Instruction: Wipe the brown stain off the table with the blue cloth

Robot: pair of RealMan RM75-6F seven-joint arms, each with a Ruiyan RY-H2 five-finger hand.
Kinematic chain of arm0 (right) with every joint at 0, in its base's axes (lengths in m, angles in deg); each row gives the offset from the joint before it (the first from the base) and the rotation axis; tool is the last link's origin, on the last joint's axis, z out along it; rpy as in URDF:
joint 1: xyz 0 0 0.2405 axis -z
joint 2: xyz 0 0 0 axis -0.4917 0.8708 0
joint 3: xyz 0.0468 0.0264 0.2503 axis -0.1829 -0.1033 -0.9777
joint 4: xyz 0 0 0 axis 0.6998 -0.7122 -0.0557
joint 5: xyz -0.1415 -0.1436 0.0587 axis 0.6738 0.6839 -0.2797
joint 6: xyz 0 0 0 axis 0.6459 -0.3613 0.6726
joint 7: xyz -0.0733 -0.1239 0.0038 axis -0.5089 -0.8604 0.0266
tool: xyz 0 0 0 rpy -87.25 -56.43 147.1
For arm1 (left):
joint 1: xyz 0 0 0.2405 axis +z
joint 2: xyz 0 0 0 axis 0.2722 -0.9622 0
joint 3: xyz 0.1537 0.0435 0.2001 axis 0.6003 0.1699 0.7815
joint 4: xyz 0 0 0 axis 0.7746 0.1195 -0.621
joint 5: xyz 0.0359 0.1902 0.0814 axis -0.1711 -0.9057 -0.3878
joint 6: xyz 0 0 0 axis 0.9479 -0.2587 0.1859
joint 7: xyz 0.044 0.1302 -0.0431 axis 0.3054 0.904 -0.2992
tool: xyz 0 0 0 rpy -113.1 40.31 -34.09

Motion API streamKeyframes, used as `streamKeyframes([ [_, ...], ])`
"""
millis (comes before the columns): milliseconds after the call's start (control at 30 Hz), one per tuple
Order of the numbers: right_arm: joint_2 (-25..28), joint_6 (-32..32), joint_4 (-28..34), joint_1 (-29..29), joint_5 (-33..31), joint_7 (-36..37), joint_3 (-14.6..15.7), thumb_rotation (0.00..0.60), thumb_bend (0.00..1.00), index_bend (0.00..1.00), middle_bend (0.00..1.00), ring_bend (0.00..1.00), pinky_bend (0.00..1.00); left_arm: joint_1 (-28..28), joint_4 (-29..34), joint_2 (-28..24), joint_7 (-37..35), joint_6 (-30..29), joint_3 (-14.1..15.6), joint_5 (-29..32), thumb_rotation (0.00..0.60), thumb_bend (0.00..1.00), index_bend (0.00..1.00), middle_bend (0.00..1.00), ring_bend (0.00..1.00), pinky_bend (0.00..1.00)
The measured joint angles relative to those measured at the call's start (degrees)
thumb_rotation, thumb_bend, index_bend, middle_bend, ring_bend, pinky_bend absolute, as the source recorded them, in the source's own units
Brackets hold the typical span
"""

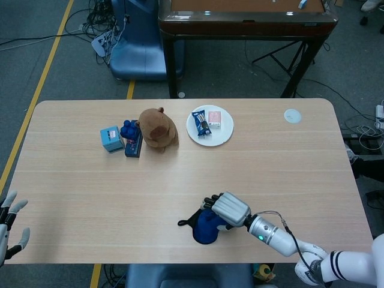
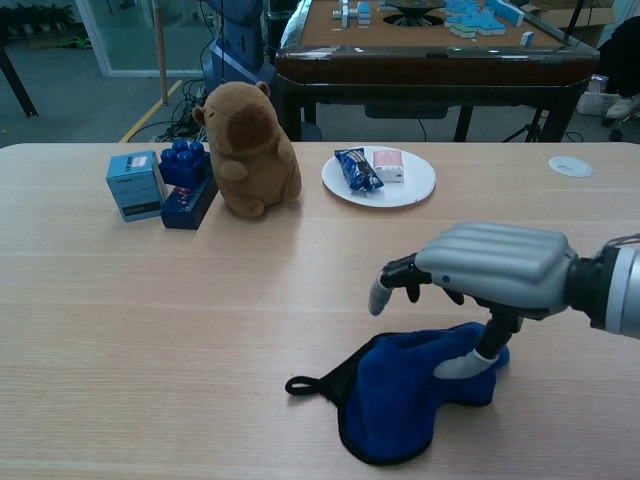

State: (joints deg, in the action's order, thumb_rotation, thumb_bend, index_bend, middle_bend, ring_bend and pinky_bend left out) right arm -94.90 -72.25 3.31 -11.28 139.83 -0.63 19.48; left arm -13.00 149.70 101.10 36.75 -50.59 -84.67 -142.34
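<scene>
The blue cloth (image 1: 206, 228) (image 2: 395, 400) lies crumpled near the table's front edge, its black loop pointing left. My right hand (image 1: 231, 208) (image 2: 492, 268) hovers over the cloth's right end. Its fingers (image 2: 384, 291) are raised clear of the fabric and stretched to the left, and only the thumb (image 2: 462, 365) touches the cloth. My left hand (image 1: 9, 223) is off the table's front left corner with its fingers apart and nothing in it. No brown stain shows on the tabletop in either view; the cloth and hand hide what is beneath them.
A brown plush capybara (image 1: 158, 128) (image 2: 250, 150) stands at the back centre-left, beside blue blocks (image 1: 131, 137) (image 2: 186, 180) and a teal box (image 1: 111, 138) (image 2: 133, 184). A white plate (image 1: 210, 140) (image 2: 416, 186) holds snack packets. A white disc (image 1: 292, 116) sits at the far right.
</scene>
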Motion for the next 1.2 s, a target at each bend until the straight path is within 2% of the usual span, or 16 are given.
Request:
streamKeyframes([
  [233, 3.79, -4.58, 2.48, 1.97, -0.20, -2.29, -1.03, 0.600, 0.03, 0.00, 0.09, 0.13, 0.31, -0.28, 0.29, -0.08, 0.15, 0.09, -0.19, -0.12, 0.600, 0.41, 0.17, 0.02, 0.05, 0.03],
  [300, 4.90, -6.13, 3.02, 2.93, -0.71, -3.62, -1.38, 0.600, 0.07, 0.00, 0.12, 0.13, 0.31, -0.34, 0.28, -0.10, 0.10, 0.16, -0.25, -0.05, 0.600, 0.41, 0.17, 0.02, 0.05, 0.03],
  [500, 9.34, -12.43, 5.03, 7.61, -3.91, -8.76, -2.47, 0.600, 0.16, 0.02, 0.16, 0.13, 0.31, -0.76, 0.20, -0.09, 0.03, 0.63, -0.40, -0.02, 0.600, 0.41, 0.17, 0.02, 0.05, 0.03],
  [733, 15.58, -20.72, 7.28, 14.63, -8.22, -12.91, -3.08, 0.600, 0.16, 0.02, 0.17, 0.13, 0.31, -1.51, -0.07, 0.18, 0.13, 1.41, -0.57, -0.20, 0.600, 0.41, 0.17, 0.02, 0.05, 0.03],
  [933, 19.86, -27.60, 8.26, 21.15, -9.97, -13.08, -2.79, 0.600, 0.16, 0.02, 0.17, 0.13, 0.31, -2.33, -0.27, 0.78, 0.50, 2.12, -0.68, -0.60, 0.600, 0.41, 0.17, 0.02, 0.05, 0.03],
  [1200, 22.57, -32.86, 8.51, 27.12, -9.67, -10.75, -2.00, 0.600, 0.16, 0.03, 0.18, 0.13, 0.31, -2.78, -0.25, 1.28, 0.94, 2.29, -0.76, -0.80, 0.600, 0.41, 0.17, 0.02, 0.05, 0.03],
])
